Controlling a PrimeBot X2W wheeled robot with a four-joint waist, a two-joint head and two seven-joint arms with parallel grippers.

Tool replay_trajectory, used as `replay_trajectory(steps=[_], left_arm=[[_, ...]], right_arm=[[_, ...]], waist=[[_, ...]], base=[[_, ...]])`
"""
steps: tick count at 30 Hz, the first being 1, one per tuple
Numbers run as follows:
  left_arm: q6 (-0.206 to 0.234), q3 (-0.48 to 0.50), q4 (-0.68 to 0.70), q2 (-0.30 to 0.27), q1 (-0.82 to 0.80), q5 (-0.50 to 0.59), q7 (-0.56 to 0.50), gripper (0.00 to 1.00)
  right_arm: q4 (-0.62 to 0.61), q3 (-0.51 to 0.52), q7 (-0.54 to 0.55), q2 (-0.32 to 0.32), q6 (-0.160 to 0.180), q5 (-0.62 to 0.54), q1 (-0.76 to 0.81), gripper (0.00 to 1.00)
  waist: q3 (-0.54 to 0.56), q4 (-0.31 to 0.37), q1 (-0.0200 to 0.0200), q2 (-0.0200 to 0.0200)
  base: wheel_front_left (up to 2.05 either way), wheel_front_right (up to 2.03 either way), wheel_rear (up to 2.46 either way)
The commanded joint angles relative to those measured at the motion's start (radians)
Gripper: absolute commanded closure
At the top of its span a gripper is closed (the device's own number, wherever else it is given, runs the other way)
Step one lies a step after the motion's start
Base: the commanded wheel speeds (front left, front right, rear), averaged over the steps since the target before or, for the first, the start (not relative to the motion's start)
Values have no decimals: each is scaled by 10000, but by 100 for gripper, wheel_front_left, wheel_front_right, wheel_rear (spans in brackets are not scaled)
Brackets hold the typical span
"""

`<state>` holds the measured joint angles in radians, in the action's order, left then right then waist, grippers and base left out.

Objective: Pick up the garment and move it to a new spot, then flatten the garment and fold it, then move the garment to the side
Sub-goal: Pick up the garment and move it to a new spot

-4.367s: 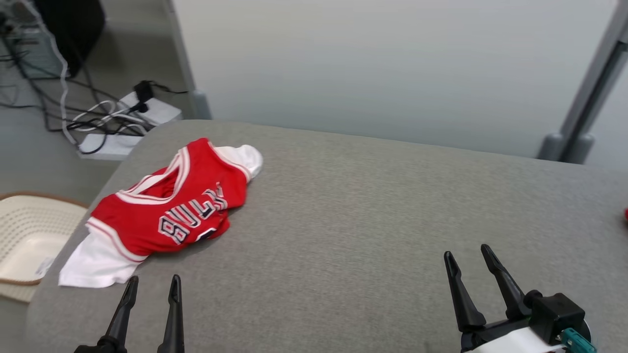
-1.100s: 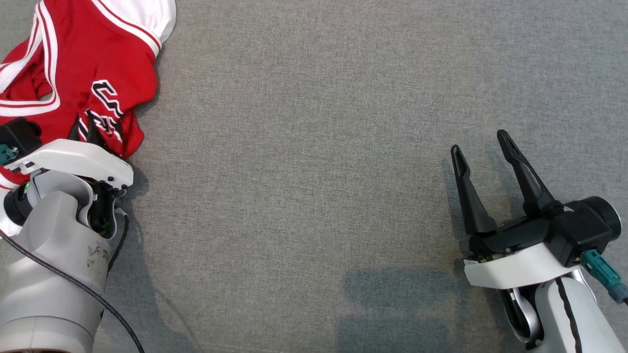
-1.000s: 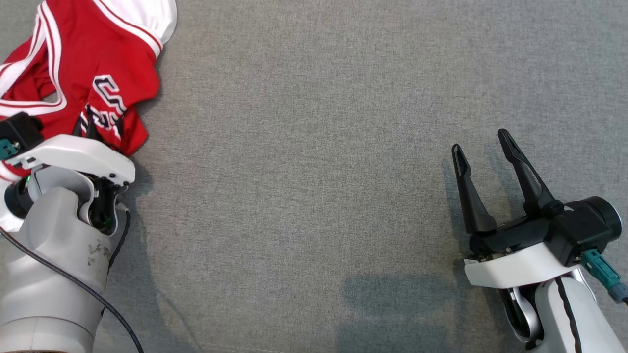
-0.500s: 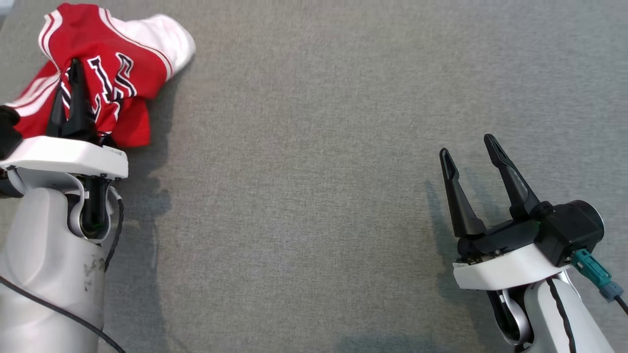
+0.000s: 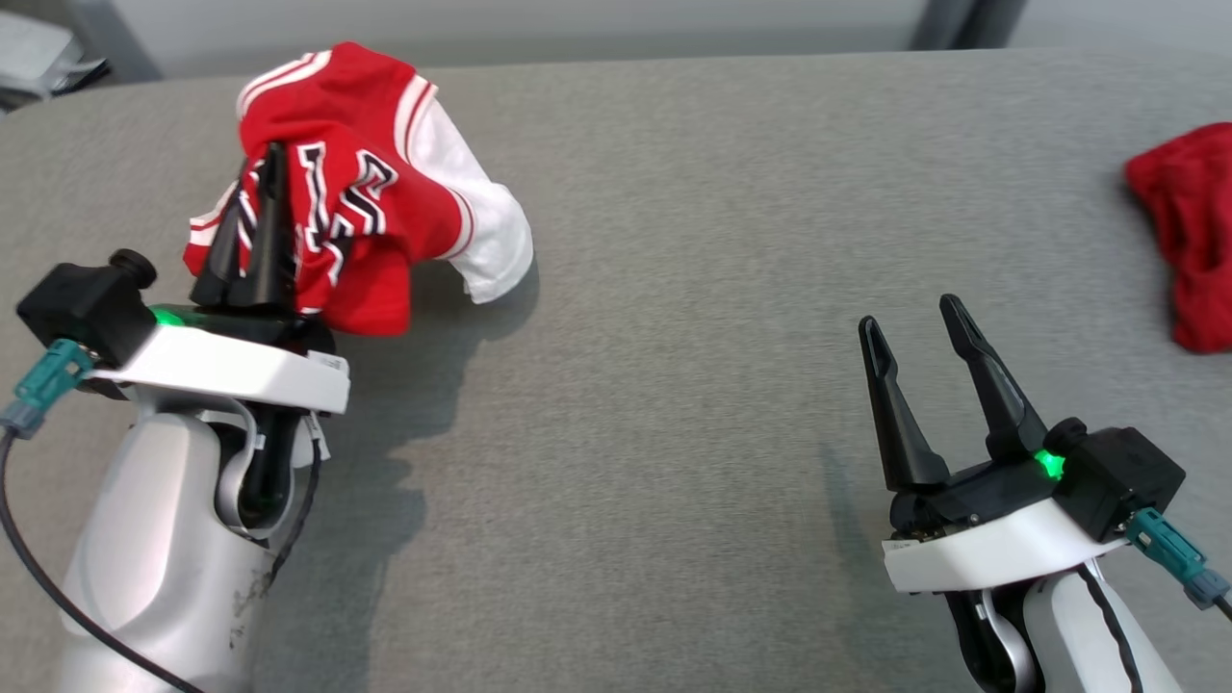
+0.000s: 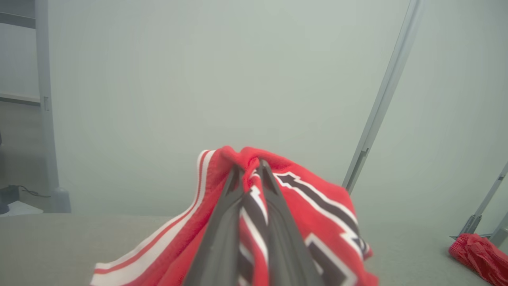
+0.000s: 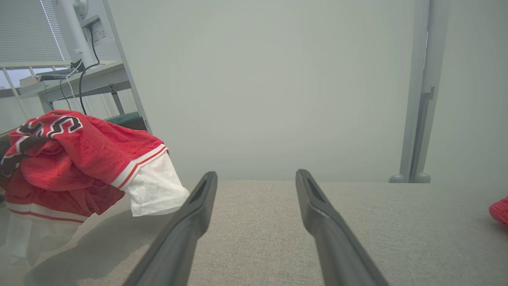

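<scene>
The garment (image 5: 385, 202) hung bunched above the bench's (image 5: 674, 289) far left part, a fold of it pinched in the shut left claw (image 5: 262, 164), so the pick-up-and-move step looked to be the one in hand. Next, I judged, it should be carried toward the bare middle, lowered and released, with the right claw (image 5: 908, 313), wide open and empty, free to help spread it. The far edge ran close behind the garment and a red cloth (image 5: 1189, 241) lay by the right edge, so the middle offered most room.

Likely lab: cabled desk (image 7: 95, 77), partition (image 7: 258, 87)
</scene>
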<state>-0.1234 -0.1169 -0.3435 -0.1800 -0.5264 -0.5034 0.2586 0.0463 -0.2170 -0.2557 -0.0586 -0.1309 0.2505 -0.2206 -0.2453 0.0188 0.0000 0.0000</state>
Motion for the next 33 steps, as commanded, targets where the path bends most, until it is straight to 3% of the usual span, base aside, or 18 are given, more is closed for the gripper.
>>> replay_trajectory(steps=[1,17,30,31,32,33], left_arm=[[-73,178,381,-389,-65,-80,31,100],[-73,-1123,433,-598,22,-23,-26,100],[-73,-2707,-1302,-381,94,-480,-321,100],[-73,-2819,-1479,-384,81,-485,-289,54],[-73,-2928,-1642,-376,66,-489,-255,0],[-73,-3023,-1781,-353,50,-513,-221,0]], right_arm=[[-288,-224,-61,81,2,123,37,0],[-451,-258,-61,83,2,625,252,0],[-524,-374,-61,83,2,752,287,0],[-527,-382,-61,83,2,762,287,0],[-533,-379,-61,83,2,770,288,0],[-539,-366,-61,83,2,784,294,0]], waist=[[373,481,0,0],[748,2482,0,0],[599,2886,0,0],[563,2880,0,0],[527,2867,0,0],[490,2847,0,0]], base=[[0,0,0],[0,0,0],[0,0,0],[0,0,0],[0,0,0],[0,0,0]])
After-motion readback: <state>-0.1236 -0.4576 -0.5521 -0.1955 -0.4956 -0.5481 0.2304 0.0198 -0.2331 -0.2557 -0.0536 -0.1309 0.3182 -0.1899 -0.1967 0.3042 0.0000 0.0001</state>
